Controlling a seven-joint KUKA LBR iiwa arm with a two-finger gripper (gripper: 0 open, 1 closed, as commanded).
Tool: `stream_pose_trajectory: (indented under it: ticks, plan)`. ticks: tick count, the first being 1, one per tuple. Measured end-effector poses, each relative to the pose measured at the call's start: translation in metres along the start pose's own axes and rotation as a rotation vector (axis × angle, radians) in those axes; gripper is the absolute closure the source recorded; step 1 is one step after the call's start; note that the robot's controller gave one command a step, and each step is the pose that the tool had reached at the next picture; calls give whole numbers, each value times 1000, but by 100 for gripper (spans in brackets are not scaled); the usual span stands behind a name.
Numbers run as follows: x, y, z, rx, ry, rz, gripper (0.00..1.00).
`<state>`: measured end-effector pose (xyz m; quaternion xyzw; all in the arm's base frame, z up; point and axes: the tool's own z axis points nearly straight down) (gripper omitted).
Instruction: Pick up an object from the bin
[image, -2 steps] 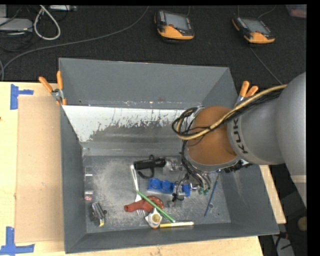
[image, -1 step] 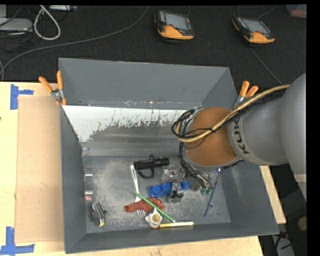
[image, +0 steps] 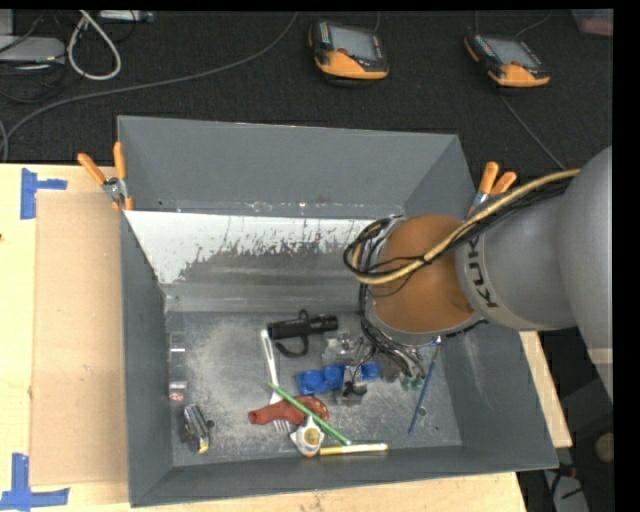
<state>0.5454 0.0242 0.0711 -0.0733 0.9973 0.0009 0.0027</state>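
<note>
The gripper (image: 366, 376) is seen low over the bin's (image: 200, 300) floor, right of centre, under the orange wrist cover; whether it is released or clenched cannot be told. A blue piece (image: 320, 381) is found just beside it, to its left. A black tool (image: 303, 327) is seen behind, a red piece (image: 283, 411) and green stick (image: 308, 414) in front, and a blue pen (image: 419, 398) to its right.

Heap (image: 318, 392) lies in bin (image: 250, 170), small tool (image: 196, 425) leftward
</note>
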Motion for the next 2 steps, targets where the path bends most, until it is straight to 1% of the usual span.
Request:
stream_pose_trajectory:
  ticks: [1, 2]
  plan:
    - [4, 1, -25, -2, 13, -1, 100]
    - [1, 1, -72, -1, 4, 0, 100]
